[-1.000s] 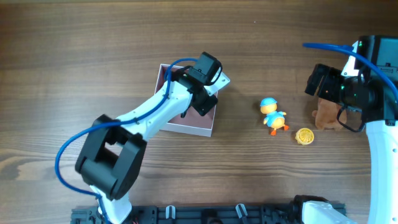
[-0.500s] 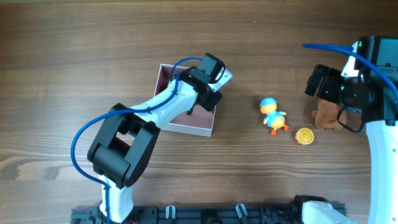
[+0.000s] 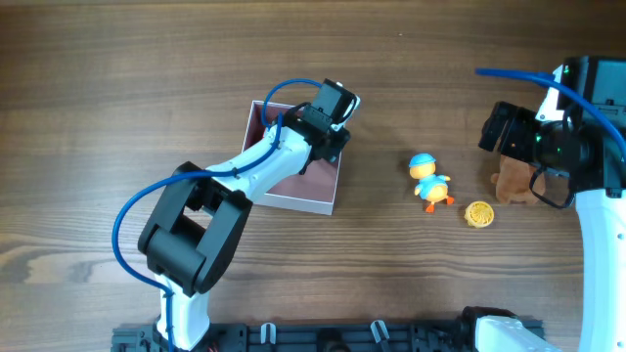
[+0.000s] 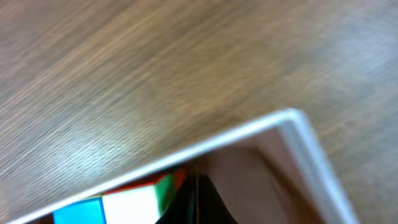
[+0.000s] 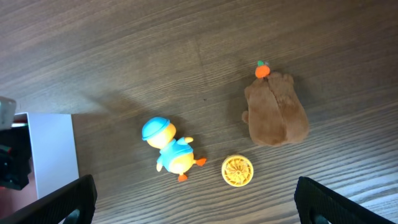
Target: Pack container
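Overhead view: container (image 3: pixel 293 203) left of centre on the wooden table (image 3: pixel 117 78), white walls outside, dusty pink within, largely hidden under the left arm (image 3: pixel 259 171) reaching across it from the near side.

Left wrist view, blurred: left gripper (image 4: pixel 196 196) low over the pink floor, close to one white corner of the box. Dark fingertips drawn together into a single wedge with only a thin seam between, nothing seen pinched there. Just left of the tips, inside the wall, a cube (image 4: pixel 127 200) with blue, white, green and red faces.

Well to the right of the box: a duck toy (image 3: pixel 428 183) in a blue cap lying on the wood, a yellow disc (image 3: pixel 479 214) near and right of it, and a brown plush toy (image 3: pixel 514 184) further right with a small orange bit (image 5: pixel 262 70) at its far end. All three apart from one another.

Right gripper (image 5: pixel 198 202) above these toys, spread wide, one dark fingertip at each lower corner of the right wrist view, holding nothing. Box edge visible at the far left of that same view.
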You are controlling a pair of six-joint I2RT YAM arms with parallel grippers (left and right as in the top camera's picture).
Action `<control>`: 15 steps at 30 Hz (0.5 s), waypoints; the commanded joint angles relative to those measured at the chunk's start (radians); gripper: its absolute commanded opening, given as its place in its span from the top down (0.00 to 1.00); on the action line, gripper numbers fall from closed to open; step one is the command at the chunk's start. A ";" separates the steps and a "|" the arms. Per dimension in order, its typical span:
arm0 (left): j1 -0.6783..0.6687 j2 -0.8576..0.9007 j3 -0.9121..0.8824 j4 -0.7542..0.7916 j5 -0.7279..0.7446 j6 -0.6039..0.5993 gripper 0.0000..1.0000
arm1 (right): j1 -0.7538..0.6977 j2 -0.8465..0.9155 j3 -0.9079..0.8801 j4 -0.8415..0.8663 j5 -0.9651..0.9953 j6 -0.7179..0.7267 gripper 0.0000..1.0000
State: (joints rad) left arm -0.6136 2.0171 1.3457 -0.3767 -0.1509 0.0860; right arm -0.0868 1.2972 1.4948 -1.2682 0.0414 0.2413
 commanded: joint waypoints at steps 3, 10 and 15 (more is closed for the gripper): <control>0.003 0.008 0.005 -0.001 -0.144 -0.151 0.96 | -0.002 0.006 -0.005 0.000 -0.016 -0.006 0.00; 0.003 0.008 0.005 0.000 -0.165 -0.155 0.96 | -0.002 0.006 -0.005 0.000 -0.016 -0.006 0.00; 0.002 -0.008 0.005 0.004 -0.167 -0.146 0.96 | -0.002 0.006 -0.005 -0.001 -0.016 -0.006 0.00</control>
State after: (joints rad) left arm -0.6140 2.0171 1.3457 -0.3756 -0.2893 -0.0479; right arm -0.0868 1.2972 1.4948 -1.2682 0.0414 0.2413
